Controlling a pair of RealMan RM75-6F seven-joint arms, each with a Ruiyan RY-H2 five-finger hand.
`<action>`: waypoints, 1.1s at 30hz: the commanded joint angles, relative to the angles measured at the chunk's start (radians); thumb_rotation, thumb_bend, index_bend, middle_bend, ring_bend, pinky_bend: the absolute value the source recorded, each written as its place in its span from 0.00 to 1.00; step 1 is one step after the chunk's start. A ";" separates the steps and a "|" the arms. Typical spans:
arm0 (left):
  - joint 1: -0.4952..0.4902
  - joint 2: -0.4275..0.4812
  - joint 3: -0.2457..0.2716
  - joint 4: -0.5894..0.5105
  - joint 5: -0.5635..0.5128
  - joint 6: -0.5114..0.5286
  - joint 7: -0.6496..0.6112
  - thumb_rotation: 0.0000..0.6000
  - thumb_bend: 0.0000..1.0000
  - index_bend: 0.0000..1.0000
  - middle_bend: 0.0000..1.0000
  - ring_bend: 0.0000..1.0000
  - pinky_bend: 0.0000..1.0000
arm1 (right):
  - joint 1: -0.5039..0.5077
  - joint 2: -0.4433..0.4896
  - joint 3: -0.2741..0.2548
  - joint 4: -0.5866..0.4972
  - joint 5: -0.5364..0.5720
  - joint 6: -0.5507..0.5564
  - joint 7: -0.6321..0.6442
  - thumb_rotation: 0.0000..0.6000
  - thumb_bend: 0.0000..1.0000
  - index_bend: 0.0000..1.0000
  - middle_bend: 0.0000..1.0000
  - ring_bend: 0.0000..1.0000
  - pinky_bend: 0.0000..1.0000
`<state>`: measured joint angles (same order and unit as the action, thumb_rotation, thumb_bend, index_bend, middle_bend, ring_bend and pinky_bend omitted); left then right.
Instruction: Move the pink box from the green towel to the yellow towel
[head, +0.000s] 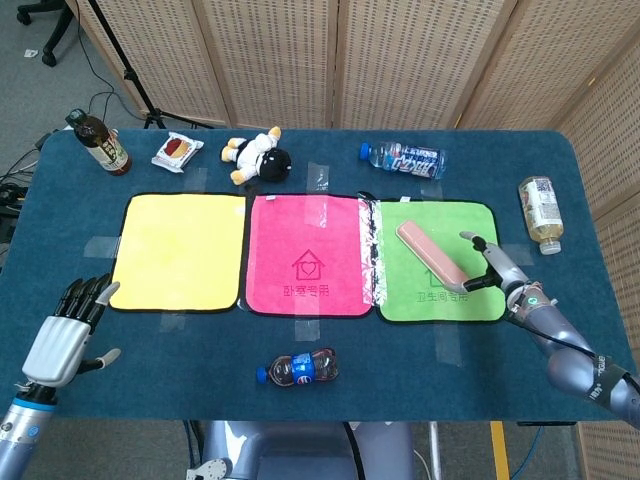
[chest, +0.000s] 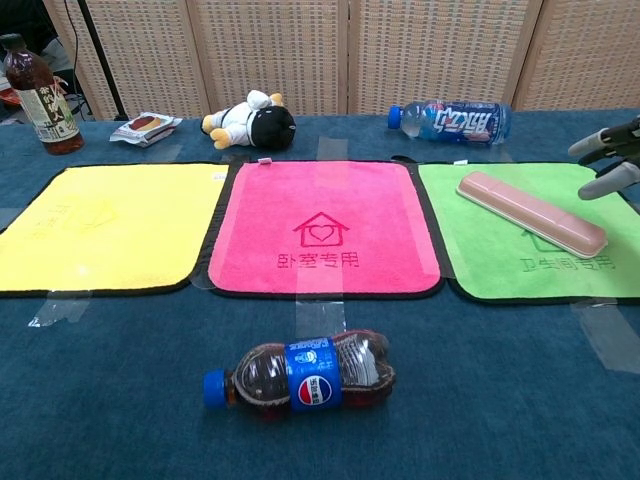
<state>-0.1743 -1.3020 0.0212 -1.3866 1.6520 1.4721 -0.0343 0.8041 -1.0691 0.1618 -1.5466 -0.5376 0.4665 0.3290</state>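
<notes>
From the head view, the pink box (head: 431, 254) lies diagonally on the green towel (head: 437, 262), well apart from the yellow towel (head: 178, 251). Long, slim and apparently rigid and light, it likely suits a grasp across its narrow middle. The right hand (head: 488, 263) hovers just beside it, fingers spread and empty; the left hand (head: 67, 330) hovers open near the table's edge.

In the chest view, the right hand's fingers (chest: 606, 180) show apart at the frame's right edge, clear of the box.

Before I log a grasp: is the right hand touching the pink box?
Apart. The chest view shows green towel between the right hand and the pink box; its fingers are spread and hold nothing.
</notes>
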 joint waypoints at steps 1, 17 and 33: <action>-0.002 0.000 0.001 0.001 0.000 -0.003 -0.002 1.00 0.02 0.00 0.00 0.00 0.00 | 0.018 -0.013 -0.013 0.008 0.020 0.000 -0.017 1.00 0.16 0.00 0.00 0.00 0.00; -0.007 0.000 0.007 0.002 -0.003 -0.013 -0.009 1.00 0.02 0.00 0.00 0.00 0.00 | 0.080 -0.074 -0.047 0.070 0.107 -0.016 -0.054 1.00 0.16 0.00 0.00 0.00 0.00; -0.012 -0.001 0.014 0.001 -0.001 -0.023 -0.012 1.00 0.02 0.00 0.00 0.00 0.00 | 0.094 -0.111 -0.057 0.106 0.130 -0.039 -0.057 1.00 0.16 0.00 0.00 0.00 0.00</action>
<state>-0.1858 -1.3033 0.0356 -1.3854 1.6506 1.4492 -0.0463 0.8977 -1.1798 0.1051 -1.4409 -0.4081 0.4288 0.2724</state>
